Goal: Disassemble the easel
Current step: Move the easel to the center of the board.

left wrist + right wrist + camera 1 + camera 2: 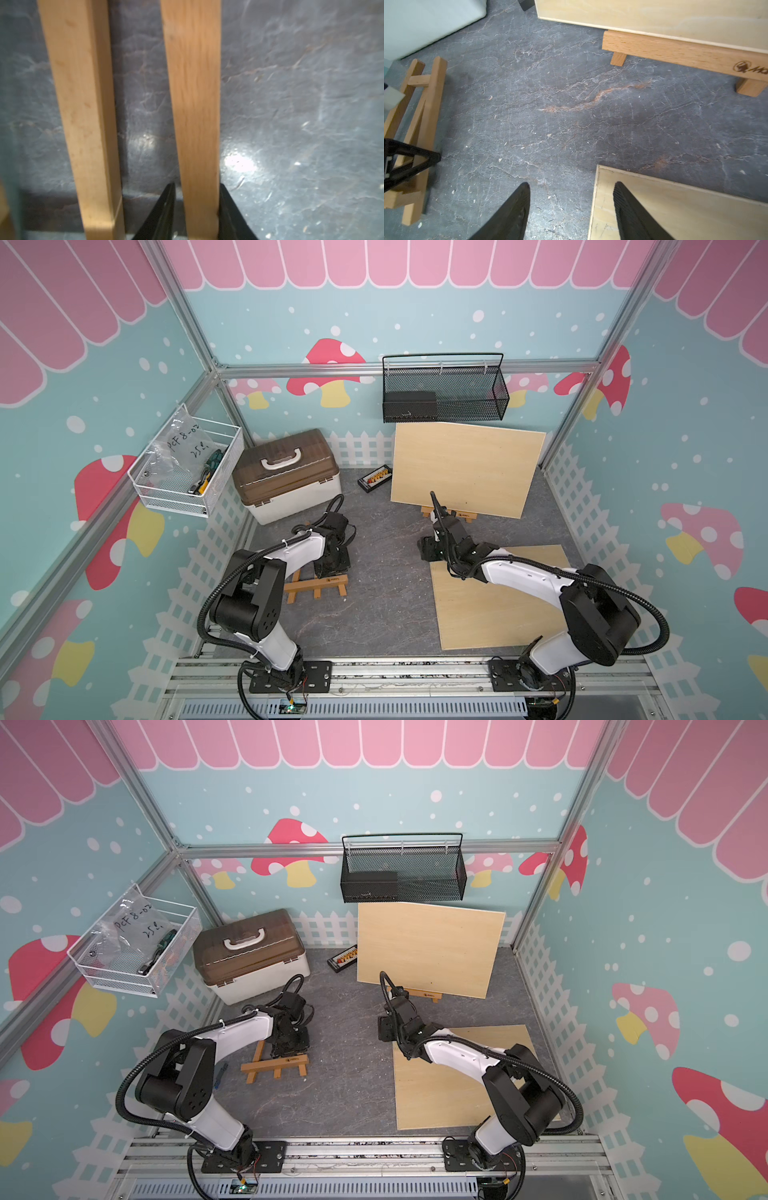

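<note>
Fingers [162, 216] of the left hand [197, 185] stand apart astride one wooden slat [193, 93]. One finger lies against the slat, while a sliver of bench shows between the slat and the other finger, so this reads as a loose straddle rather than a clamp. A second rail [81, 104] runs alongside, left of centre in the wrist view.

Both pieces belong to the flat easel [318, 583], which lies on the bench [386, 564] in the lower left of centre in both top views, with no board on it.

The right hand [572, 184] is empty and spread wide. It hovers over the corner of the loose board [498, 601], which lies flat in the lower right of the frame.

Further out, at upper centre right, the standing easel [465, 515] is upright with the propped board [465, 466] resting on its ledge and leaning back.

Judged from this layout, about half the work is done. One board is off and laid down, and its frame is down on the bench. What appears to be left is letting go of that frame, then lifting the propped board off and laying the second frame flat. Whether the frames must come apart further cannot be told.
</note>
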Controlling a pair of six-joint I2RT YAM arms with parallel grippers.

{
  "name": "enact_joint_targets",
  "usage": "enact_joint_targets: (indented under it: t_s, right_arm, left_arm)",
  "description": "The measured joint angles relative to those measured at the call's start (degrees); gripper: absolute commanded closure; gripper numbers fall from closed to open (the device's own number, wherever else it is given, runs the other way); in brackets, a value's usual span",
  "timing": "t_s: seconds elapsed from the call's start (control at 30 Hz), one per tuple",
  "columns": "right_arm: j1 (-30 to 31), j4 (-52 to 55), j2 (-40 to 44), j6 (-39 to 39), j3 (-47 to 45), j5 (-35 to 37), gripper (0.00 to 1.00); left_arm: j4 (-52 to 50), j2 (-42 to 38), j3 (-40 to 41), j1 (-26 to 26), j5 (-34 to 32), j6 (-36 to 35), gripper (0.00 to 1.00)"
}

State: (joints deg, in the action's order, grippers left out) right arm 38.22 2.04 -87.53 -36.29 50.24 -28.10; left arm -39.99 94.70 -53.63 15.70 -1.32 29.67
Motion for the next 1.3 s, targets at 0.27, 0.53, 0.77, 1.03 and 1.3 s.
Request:
enact_joint_targets:
  t_s: [0.27,0.53,0.77,1.03,1.3]
  right_arm:
    - [-7.0,0.0,0.0,2.4,0.0,1.0,0.27]
    - [-16.7,-5.8,-0.7,1.6,0.1,1.5,0.23]
    - [-20.7,-20.6,-4.0,-5.4,-3.6,0.4,0.1]
    - [-22.0,-41.6,-10.4,-18.0,-11.1,0.5,0.11]
    - [-22.0,-59.9,-17.8,-28.8,-13.0,1.9,0.14]
  left_arm:
    - [-1.8,-4.0,0.0,0.0,0.0,-0.2,0.46]
    - [-3.1,-10.8,-0.1,1.2,-0.6,0.0,0.31]
    - [-3.3,-13.9,-1.5,3.4,-0.3,0.1,0.23]
    - [-1.9,-16.3,-1.5,3.9,2.3,0.0,0.17]
    - [-1.5,-16.7,-1.5,3.9,3.7,-0.4,0.16]
